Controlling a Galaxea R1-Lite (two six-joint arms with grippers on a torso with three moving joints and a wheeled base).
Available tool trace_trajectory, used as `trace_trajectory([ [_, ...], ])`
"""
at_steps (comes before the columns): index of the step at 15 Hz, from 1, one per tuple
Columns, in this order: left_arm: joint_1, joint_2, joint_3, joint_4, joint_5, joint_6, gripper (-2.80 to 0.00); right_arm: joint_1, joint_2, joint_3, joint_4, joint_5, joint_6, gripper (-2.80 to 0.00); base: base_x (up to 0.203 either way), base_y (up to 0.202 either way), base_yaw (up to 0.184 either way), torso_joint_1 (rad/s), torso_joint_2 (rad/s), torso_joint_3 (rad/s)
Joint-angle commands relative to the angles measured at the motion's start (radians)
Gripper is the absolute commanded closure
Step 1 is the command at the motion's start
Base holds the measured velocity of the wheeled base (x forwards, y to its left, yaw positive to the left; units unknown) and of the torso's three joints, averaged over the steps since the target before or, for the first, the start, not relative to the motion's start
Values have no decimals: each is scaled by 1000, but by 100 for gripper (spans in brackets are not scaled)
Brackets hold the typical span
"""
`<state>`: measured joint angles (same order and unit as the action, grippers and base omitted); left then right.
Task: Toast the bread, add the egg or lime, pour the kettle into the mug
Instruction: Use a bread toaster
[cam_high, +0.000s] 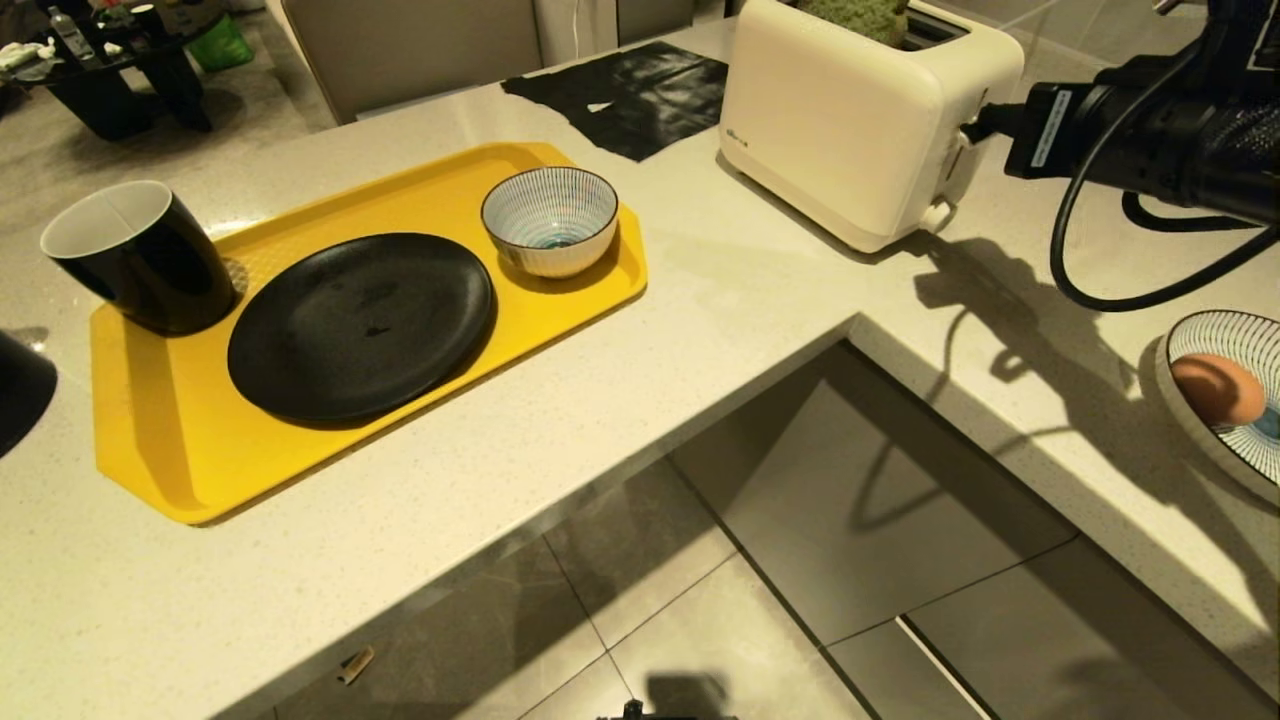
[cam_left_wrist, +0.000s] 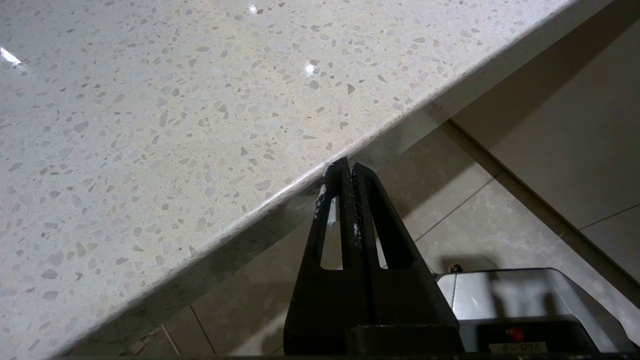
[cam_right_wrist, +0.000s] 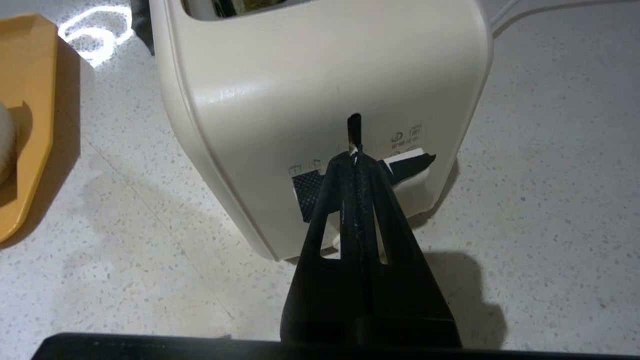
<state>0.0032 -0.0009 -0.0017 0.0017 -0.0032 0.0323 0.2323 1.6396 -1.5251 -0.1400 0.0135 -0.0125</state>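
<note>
My right end effector, fingers pressed together and empty, sits at the toaster lever slot. The bread stands upright in the toaster's top slot. My left end effector is closed beside the bench edge.

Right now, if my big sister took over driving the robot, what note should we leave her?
Right gripper: jaws shut, empty, tips at the lever slot on the toaster.
Left gripper: jaws shut, empty, parked above the counter edge.
Bread: sitting in the toaster slot, top poking out.
Mug: on the yellow tray, beside the black plate and an empty striped bowl.
An orange-brown egg lies in the striped dish at far right.
Done: bread loaded.
Left: toasting, adding egg, pouring kettle.
</note>
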Motion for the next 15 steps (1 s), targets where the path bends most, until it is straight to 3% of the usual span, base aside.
trace_trajectory([
  [1,1,1,0,0,0,0,0,1,3,22,2,2,0,0,0,0,0,0,0,0],
  [15,0,1,0,-2,3,-5,0,4,17,108,-76,5,2,0,0,0,0,0,0,0],
])
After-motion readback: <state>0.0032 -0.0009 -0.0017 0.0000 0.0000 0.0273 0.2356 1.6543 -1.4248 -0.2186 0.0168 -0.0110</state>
